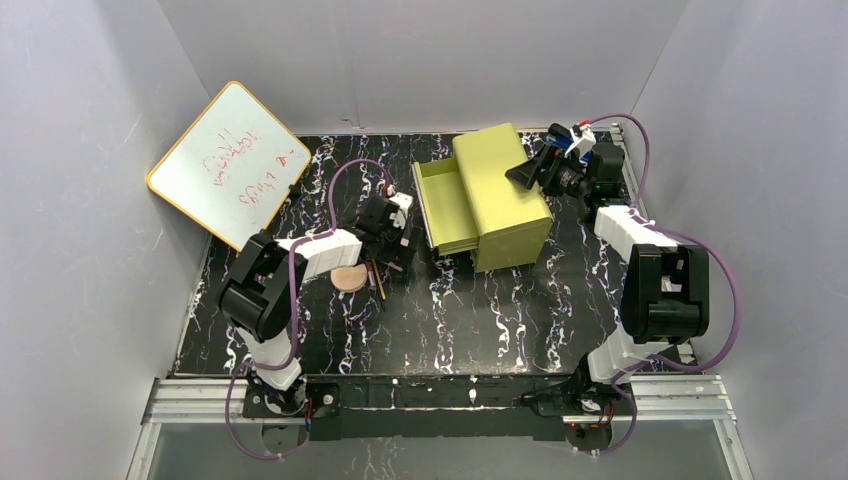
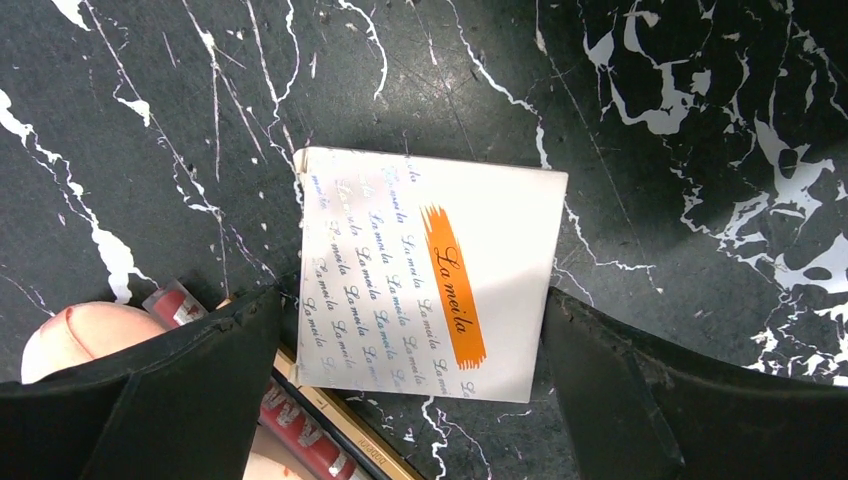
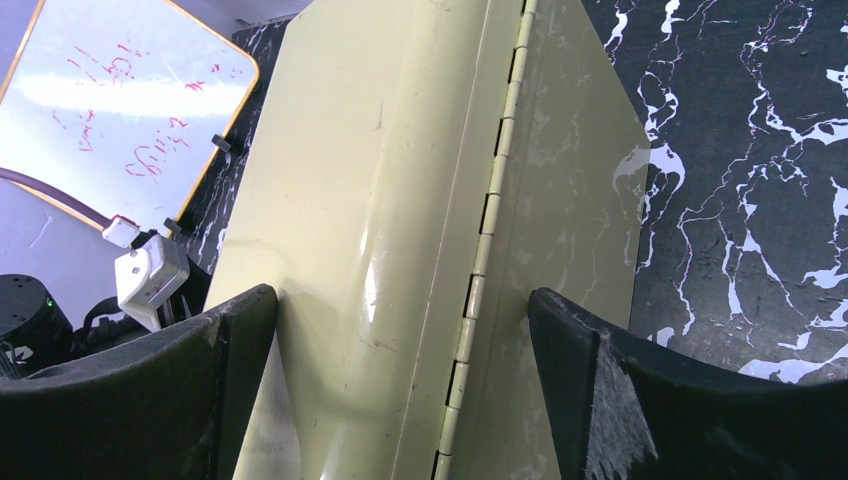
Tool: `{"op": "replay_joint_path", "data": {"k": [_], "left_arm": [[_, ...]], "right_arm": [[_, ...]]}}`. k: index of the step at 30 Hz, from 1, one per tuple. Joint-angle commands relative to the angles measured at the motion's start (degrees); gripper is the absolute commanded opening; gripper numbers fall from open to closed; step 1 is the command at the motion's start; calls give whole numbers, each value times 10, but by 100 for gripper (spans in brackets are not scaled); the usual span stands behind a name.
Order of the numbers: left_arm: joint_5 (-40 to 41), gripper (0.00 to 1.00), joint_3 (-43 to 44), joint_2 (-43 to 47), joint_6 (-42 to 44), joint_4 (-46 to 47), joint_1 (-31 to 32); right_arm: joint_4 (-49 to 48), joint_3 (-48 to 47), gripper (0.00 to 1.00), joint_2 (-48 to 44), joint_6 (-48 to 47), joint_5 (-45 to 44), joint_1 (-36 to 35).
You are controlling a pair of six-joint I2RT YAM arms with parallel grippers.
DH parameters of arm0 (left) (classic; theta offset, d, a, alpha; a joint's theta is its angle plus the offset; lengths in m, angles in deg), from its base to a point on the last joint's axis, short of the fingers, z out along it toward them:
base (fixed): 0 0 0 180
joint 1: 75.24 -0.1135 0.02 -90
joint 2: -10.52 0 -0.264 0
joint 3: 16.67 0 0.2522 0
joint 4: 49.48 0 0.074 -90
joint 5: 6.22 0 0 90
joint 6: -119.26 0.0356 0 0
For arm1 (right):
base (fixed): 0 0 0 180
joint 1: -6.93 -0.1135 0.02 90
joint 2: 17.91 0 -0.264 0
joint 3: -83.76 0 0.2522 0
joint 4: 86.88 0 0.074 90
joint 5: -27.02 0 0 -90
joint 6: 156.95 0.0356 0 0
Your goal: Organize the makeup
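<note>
I have the left hand low over the black, white-veined marble worktop, out on the open-drawer side of the large yellow-green metal drawer box. Its fingers are spread wide. They straddle the small white square palette with the orange brush mark, which lies flat on the worktop. Each fingertip sits right at one edge of the palette. I cannot tell from the wrist view whether either one presses on it.

Just beyond the palette, further from the box, lies the round copper-pink disc. The reddish-brown stick with lettering lies beside the disc, and the thin dark pencil with a gold edge runs alongside the stick, between it and the palette. In the wrist view both sticks pass under one of the left hand's fingers.

The box has its shallow drawer pulled out toward those items.

My right hand is at the box's far upper edge, on the side away from the drawer. Its fingers are apart, one on each side of the hinge line along the box top. I can't tell whether they touch the box.

The yellow-rimmed whiteboard with red scribbles leans against the wall, well apart from the box, beyond the drawer side.
</note>
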Motion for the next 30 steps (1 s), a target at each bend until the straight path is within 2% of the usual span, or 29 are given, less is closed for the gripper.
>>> {"op": "replay_joint_path", "data": {"k": [1, 5, 6, 7, 8, 9, 15, 23, 26, 30], "left_arm": [[-5, 87, -20, -6, -16, -36, 4], [-15, 54, -5, -19, -12, -49, 3], [-17, 43, -3, -21, -12, -51, 3], [-17, 30, 1, -22, -12, -52, 3], [-16, 11, 3, -23, -13, -55, 2], [-9, 0, 9, -22, -14, -59, 1], [30, 0, 48, 21, 15, -96, -19], [66, 0, 183, 87, 80, -182, -44], [59, 0, 230, 100, 89, -206, -45], [7, 0, 288, 97, 70, -232, -45]], "right_arm": [[113, 39, 100, 22, -53, -11, 4], [113, 39, 100, 22, -53, -11, 3], [113, 39, 100, 22, -53, -10, 3], [114, 39, 100, 21, -53, -10, 4], [115, 39, 100, 20, -53, -11, 4], [116, 39, 100, 20, -54, -11, 4], [118, 41, 100, 18, -55, -12, 4], [119, 38, 100, 20, -56, -13, 3], [119, 38, 100, 21, -56, -12, 4], [119, 39, 100, 22, -55, -12, 4]]}}
